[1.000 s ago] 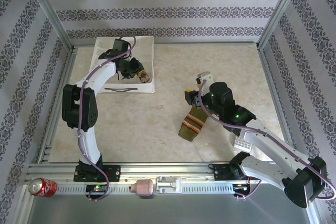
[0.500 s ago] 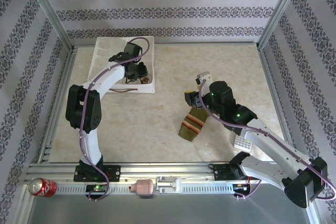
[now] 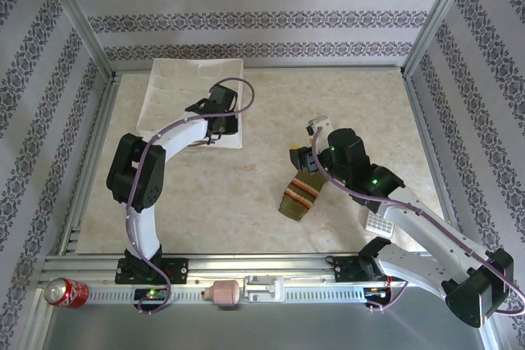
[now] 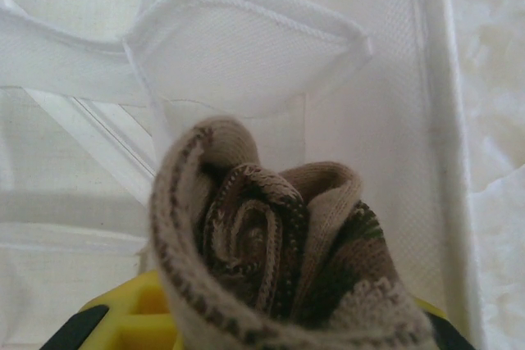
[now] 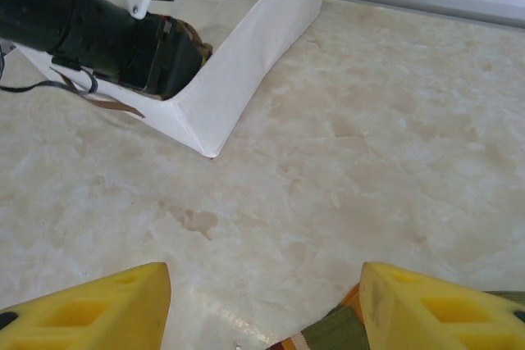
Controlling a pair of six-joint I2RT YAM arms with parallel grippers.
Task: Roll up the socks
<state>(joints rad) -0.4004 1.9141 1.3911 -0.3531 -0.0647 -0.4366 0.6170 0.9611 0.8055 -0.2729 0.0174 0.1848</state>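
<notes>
Holding the rolled sock (image 4: 262, 243) clamped in my left gripper (image 3: 221, 121), I see a box (image 4: 246, 38) cell straight ahead. My right gripper (image 5: 262, 305), jaws apart, hovers at the far end of the green sock (image 3: 300, 192), which runs back toward me.

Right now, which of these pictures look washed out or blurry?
Left wrist view: the white fabric organizer box is washed out, almost shadowless, yet the rolled brown-and-beige knitted sock is sharp. Right wrist view: the right arm's yellow fingers look soft up close; the beige marbled tabletop is evenly lit. Top view: bright, faint shadows.
</notes>
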